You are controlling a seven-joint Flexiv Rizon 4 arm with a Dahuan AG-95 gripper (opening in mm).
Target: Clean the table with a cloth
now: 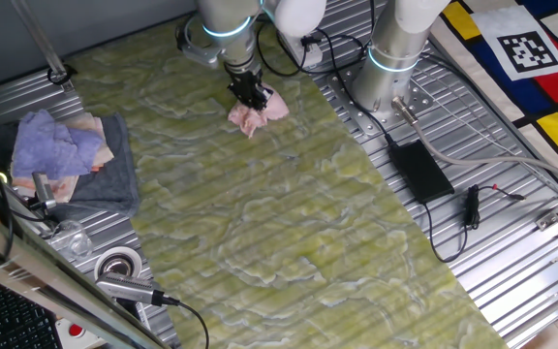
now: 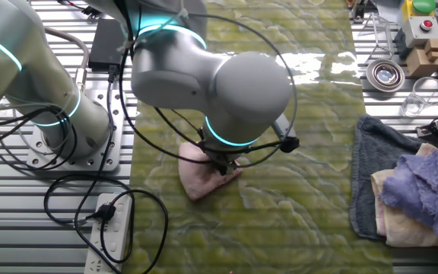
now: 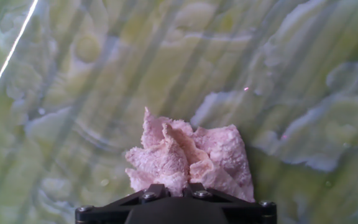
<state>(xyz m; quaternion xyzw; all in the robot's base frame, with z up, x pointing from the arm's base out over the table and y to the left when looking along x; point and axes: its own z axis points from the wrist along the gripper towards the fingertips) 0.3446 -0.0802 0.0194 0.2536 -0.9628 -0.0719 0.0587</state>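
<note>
The pale pink cloth [image 1: 258, 114] lies bunched on the yellow-green marbled table [image 1: 260, 213] near its far end. My gripper [image 1: 251, 94] stands straight down on the cloth, its fingers shut on a fold of it. In the other fixed view the cloth [image 2: 200, 176] spreads out left and below the gripper [image 2: 220, 164], with the wrist hiding its upper part. The hand view shows the crumpled cloth [image 3: 188, 158] rising just ahead of the gripper [image 3: 174, 188], pressed onto the table [image 3: 104, 74].
A lavender cloth [image 1: 54, 145] lies on a dark grey towel [image 1: 105, 179] at the left, off the marbled surface. A metal bowl [image 1: 116, 264] and tools sit near the front left. A black power brick [image 1: 419, 170] and cables lie on the ribbed panel at the right.
</note>
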